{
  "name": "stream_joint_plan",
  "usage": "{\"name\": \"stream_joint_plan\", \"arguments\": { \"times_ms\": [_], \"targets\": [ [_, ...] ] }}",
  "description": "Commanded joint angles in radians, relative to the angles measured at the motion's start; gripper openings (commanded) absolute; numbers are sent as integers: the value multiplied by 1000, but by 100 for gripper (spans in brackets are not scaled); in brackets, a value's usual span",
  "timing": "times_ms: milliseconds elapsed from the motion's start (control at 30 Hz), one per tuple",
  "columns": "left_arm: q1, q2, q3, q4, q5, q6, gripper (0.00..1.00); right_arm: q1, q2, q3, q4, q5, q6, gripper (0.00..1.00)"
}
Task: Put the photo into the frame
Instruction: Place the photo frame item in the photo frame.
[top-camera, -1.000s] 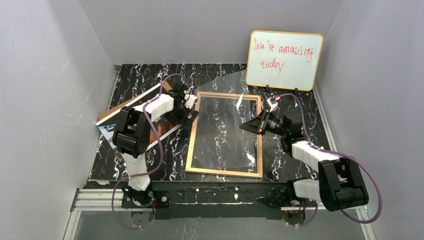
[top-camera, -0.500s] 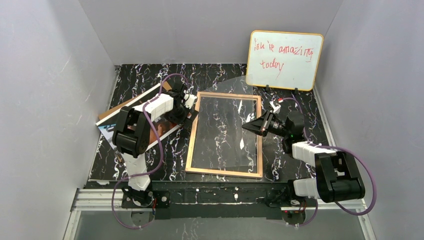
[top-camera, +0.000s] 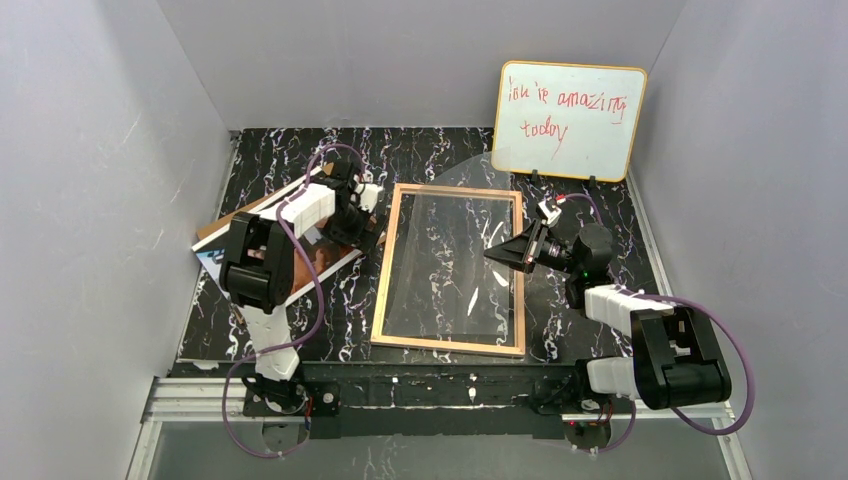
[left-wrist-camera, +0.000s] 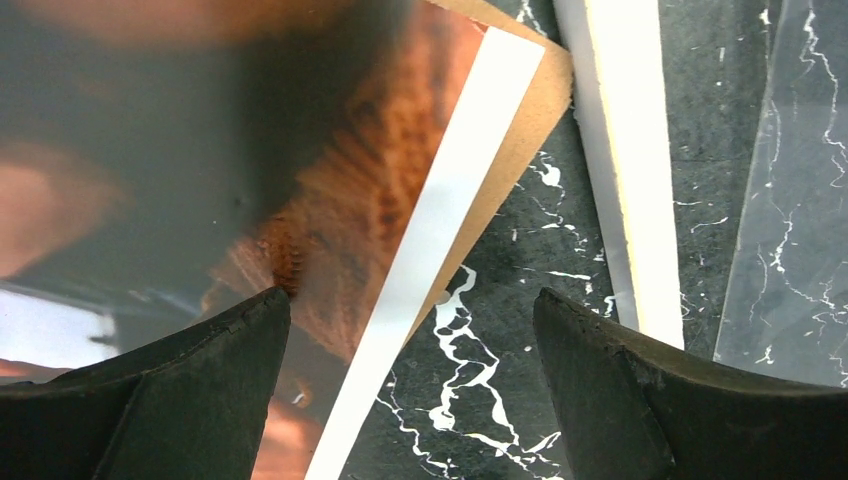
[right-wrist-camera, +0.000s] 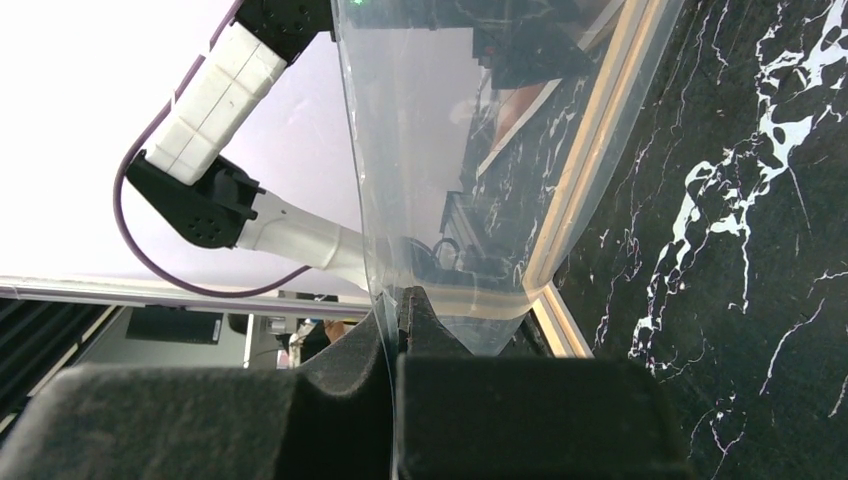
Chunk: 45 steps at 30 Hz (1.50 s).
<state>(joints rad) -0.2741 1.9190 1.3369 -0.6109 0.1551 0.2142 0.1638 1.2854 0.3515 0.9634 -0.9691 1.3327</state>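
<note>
The photo lies flat on its brown backing board, just left of the frame, with its long axis slanting from near left to far right. The left gripper hangs over the photo's white right border, jaws spread wide and empty, so the left arm is the nearer one. The right gripper, across the frame, is pinched shut on the clear pane, holding its edge raised. Only a narrow strip of black marble table separates photo from frame, with grey walls close around.
</note>
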Motion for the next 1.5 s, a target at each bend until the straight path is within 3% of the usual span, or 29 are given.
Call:
{"name": "stream_joint_plan", "arguments": {
  "times_ms": [0, 267, 767, 867, 1000, 1100, 1467],
  "targets": [
    [29, 44, -29, -72, 10, 4, 90, 0, -7, 35, 81, -52, 30, 1],
    [61, 46, -25, -70, 15, 2, 90, 10, 49, 89, 257, -55, 162, 1],
    [98, 73, -37, -53, 2, 5, 89, 13, 190, 2, 272, -69, 74, 1],
    [98, 78, -35, -53, 4, 5, 89, 13, 186, 11, 166, -65, -21, 1],
    [96, 78, -34, -53, 4, 7, 89, 13, 90, 91, -293, -28, -307, 1],
    [97, 80, -35, -52, 3, 8, 89, 13, 26, 134, -488, 26, -430, 1],
    [85, 71, -45, -49, 4, 8, 88, 14, 57, 172, -612, 143, -537, 1]
  ]
}}
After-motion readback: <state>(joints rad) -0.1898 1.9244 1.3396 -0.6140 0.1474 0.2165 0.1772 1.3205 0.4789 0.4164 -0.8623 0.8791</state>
